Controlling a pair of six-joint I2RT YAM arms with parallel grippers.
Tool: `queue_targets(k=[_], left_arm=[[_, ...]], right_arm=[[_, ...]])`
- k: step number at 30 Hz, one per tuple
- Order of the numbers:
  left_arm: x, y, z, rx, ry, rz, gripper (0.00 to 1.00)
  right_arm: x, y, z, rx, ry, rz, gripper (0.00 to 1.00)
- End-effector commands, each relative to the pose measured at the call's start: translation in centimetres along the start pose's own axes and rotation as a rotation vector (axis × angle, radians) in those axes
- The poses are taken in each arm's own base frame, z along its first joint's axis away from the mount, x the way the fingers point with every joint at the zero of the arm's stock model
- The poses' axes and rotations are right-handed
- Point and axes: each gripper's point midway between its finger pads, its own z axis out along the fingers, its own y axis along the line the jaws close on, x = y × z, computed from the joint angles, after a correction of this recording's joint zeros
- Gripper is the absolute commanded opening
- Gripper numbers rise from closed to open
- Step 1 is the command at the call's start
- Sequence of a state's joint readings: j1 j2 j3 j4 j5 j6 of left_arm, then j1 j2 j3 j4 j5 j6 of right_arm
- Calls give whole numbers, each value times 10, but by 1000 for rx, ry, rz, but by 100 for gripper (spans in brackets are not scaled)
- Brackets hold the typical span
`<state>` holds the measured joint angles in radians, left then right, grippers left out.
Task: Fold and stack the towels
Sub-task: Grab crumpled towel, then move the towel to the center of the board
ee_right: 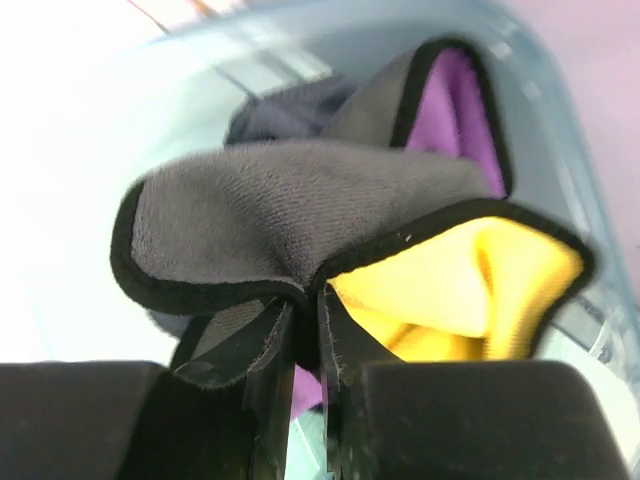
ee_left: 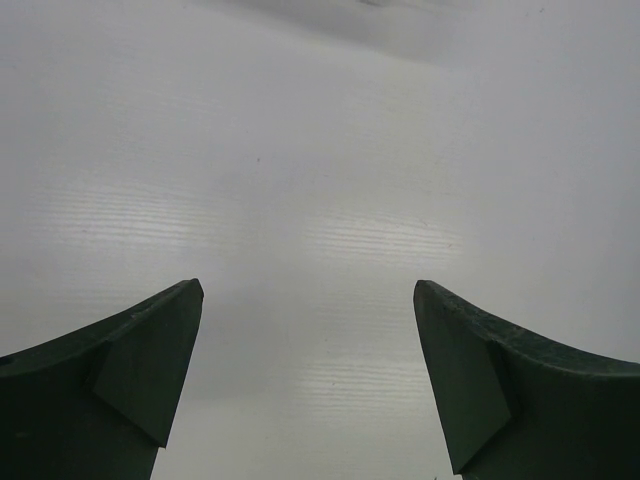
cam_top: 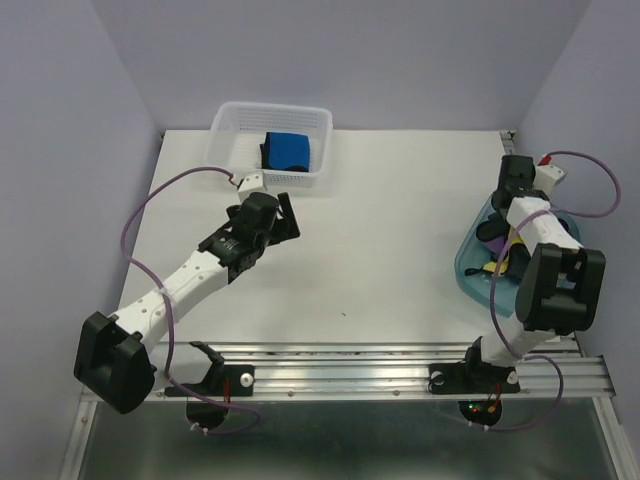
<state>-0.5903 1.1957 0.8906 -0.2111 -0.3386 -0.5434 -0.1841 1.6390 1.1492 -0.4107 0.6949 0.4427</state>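
In the right wrist view my right gripper [ee_right: 308, 300] is shut on a fold of a dark grey towel [ee_right: 290, 210] with black edging, inside the translucent blue tub [ee_right: 560, 130]. That towel's other side is yellow; a purple one [ee_right: 458, 100] and a dark navy one [ee_right: 290, 112] lie around it in the tub. From above, that gripper [cam_top: 497, 228] reaches down into the tub [cam_top: 468, 268] at the right edge. A folded bright blue towel [cam_top: 290, 150] with a black one [cam_top: 267, 152] beside it sits in the white basket. My left gripper [cam_top: 284, 214] [ee_left: 308, 300] hangs open over bare table.
The white mesh basket [cam_top: 232, 125] stands at the back of the table, just beyond the left gripper. The tub overhangs the table's right side. Purple walls close in the table on the left, back and right. A metal rail [cam_top: 350, 365] runs along the near edge.
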Motion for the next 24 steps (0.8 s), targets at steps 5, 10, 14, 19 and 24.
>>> queue_targets(k=[5,10,14,19,24], left_arm=[[-18,-4,-17,36,-79,-43,99],[-14,-5,-24,82,-100,-70,99],[-16,-6,-33,119,-121,-95,99],[-17,-2,-45,149,-152,-136,99],[-10,9,-53,143,-168,-168,99]], right_arm=[[-102,-30,-99,-192,-231,197,12],[-134,-8,-185,-600,-303,215,11],[-151,18,-281,-1048,-363,161,8],[-135,37,-414,-1732,-383,-26,8],[-110,48,-480,-1953,-391,-102,8]])
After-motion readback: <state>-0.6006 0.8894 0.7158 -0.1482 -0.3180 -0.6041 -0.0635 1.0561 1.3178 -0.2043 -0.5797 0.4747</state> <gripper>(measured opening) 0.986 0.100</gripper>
